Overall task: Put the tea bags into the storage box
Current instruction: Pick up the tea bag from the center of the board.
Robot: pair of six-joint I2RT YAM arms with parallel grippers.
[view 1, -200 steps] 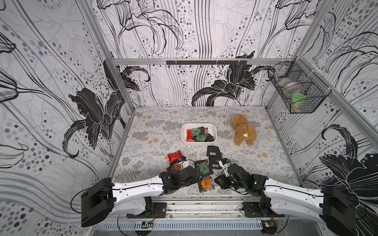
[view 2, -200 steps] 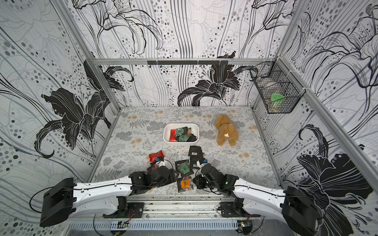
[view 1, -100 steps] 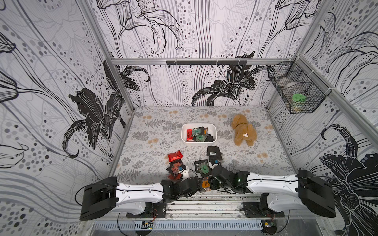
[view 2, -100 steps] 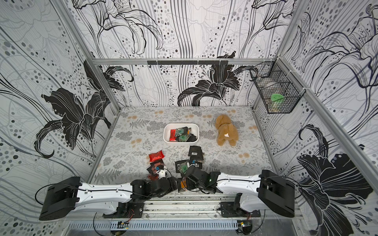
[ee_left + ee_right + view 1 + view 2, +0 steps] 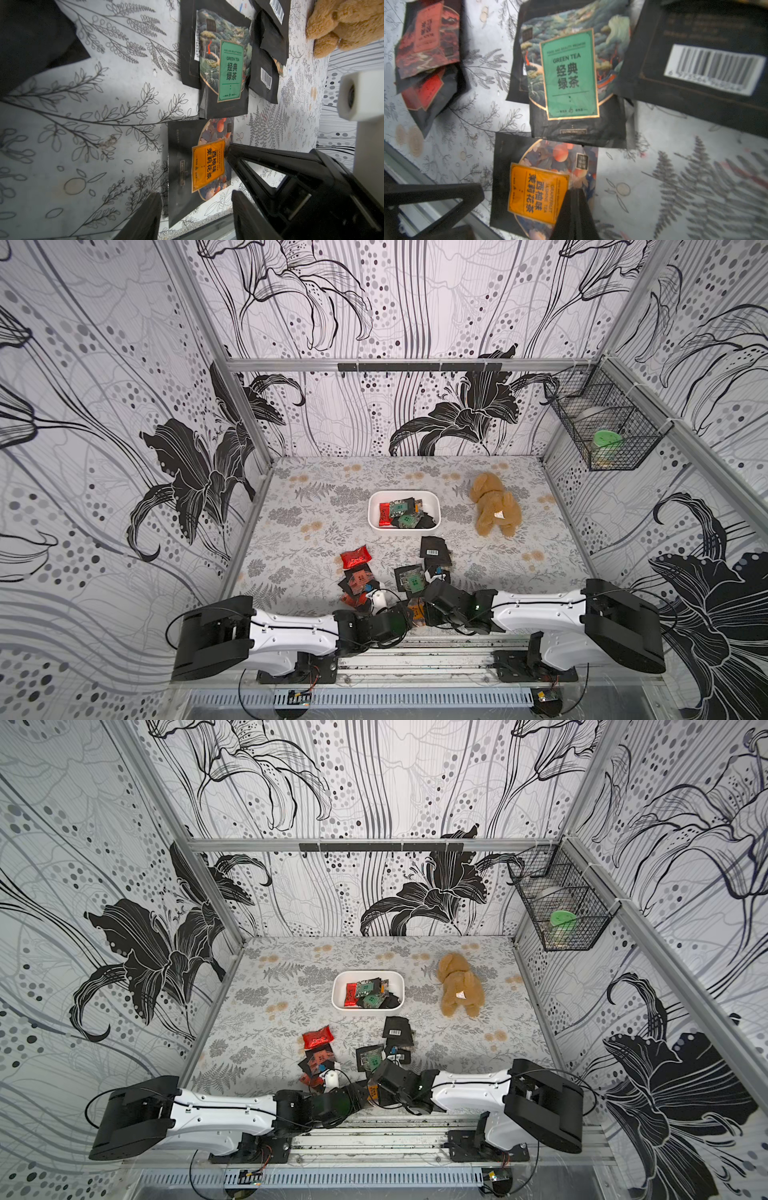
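Note:
The white storage box [image 5: 374, 506] stands mid-table with several tea bags [image 5: 401, 514] inside. Loose tea bags lie nearer the front in both top views. An orange-labelled tea bag [image 5: 207, 166] lies flat at the table's front edge. My left gripper [image 5: 195, 193] is open, and its fingers [image 5: 145, 214] stand on either side of that bag's near end. My right gripper [image 5: 574, 192] is shut, its tip resting on the orange bag [image 5: 537, 191] beside the label. A green-labelled tea bag [image 5: 569, 76] lies just beyond it.
A pile of red-labelled sachets [image 5: 357, 576] lies left of the grippers, and black barcode sachets [image 5: 434, 549] lie toward the box. A tan plush toy [image 5: 496, 506] lies right of the box. A black wire basket [image 5: 602, 423] hangs on the right wall. The metal rail [image 5: 415, 651] borders the front edge.
Both arms have moved down to the orange-labelled tea bag at the front edge. The right gripper has closed fully and swung left onto it. The left gripper has stayed open.

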